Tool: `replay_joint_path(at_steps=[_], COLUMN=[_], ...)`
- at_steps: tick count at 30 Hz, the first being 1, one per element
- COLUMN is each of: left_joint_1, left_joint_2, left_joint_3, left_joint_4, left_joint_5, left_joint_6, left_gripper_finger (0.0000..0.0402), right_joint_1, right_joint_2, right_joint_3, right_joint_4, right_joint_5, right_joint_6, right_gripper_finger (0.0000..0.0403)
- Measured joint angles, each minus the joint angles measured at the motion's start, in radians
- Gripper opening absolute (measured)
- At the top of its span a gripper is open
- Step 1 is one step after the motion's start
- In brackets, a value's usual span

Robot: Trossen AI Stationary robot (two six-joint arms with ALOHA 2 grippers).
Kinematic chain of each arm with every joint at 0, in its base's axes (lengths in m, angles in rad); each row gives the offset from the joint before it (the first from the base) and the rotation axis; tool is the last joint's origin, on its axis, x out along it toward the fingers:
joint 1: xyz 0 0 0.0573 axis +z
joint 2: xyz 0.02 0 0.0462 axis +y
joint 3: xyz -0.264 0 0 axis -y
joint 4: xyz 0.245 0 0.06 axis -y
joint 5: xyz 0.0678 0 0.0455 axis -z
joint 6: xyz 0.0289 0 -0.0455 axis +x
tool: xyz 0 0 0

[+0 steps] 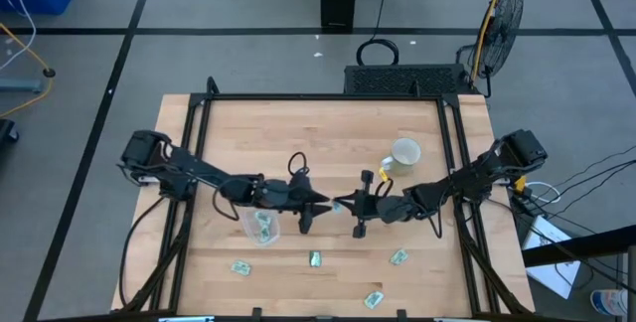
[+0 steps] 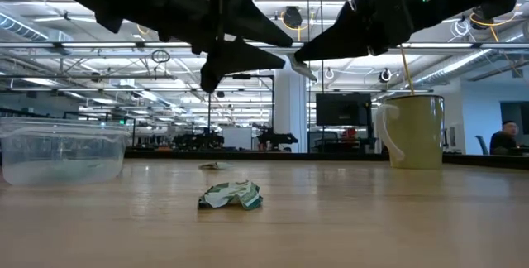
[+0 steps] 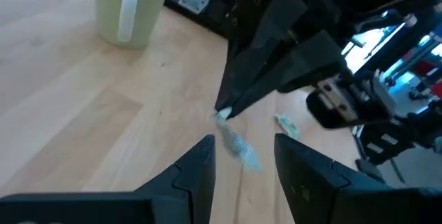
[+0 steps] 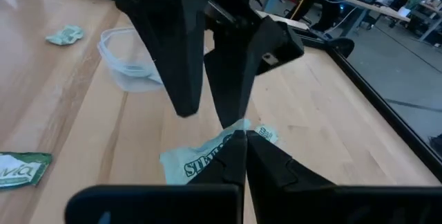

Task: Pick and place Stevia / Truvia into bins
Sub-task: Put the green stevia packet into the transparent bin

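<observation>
Stevia packet [image 4: 207,156] pinched by right gripper [image 4: 240,140]; high view shows only a bit of it.

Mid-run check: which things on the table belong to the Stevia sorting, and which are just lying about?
Job:
- Stevia packet pinched in the right gripper, mid-table
- left gripper, fingers open, facing it
- clear bin, packets already inside
- loose packets along the table's near side

Lying about:
- pale green mug
- fan on the floor beyond the table
</observation>
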Motion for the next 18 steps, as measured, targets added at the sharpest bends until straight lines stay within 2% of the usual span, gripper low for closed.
replay_joint_path(at_steps=[5, 11, 18], left_joint_1=[0.020, 0.024, 0.031], left_joint_2=[0.040, 0.072, 0.072], left_joint_3=[0.000, 0.001, 0.001], left_joint_4=[0.016, 0.113, 0.104], left_joint_5=[0.023, 0.044, 0.044], left_joint_6=[-0.012, 0.011, 0.034], left_gripper_finger=[0.0152, 0.0152, 0.0141], right_joint_1=[0.000, -0.015, -0.014], right_joint_2=[0.000, 0.000, 0.000], right_joint_3=[0.000, 0.000, 0.000], right_joint_4=[0.017, 0.022, 0.039], right_joint_5=[0.000, -0.002, -0.031], right_joint_6=[-0.006, -0.005, -0.002], right_gripper_finger=[0.0000, 0.0000, 0.0000])
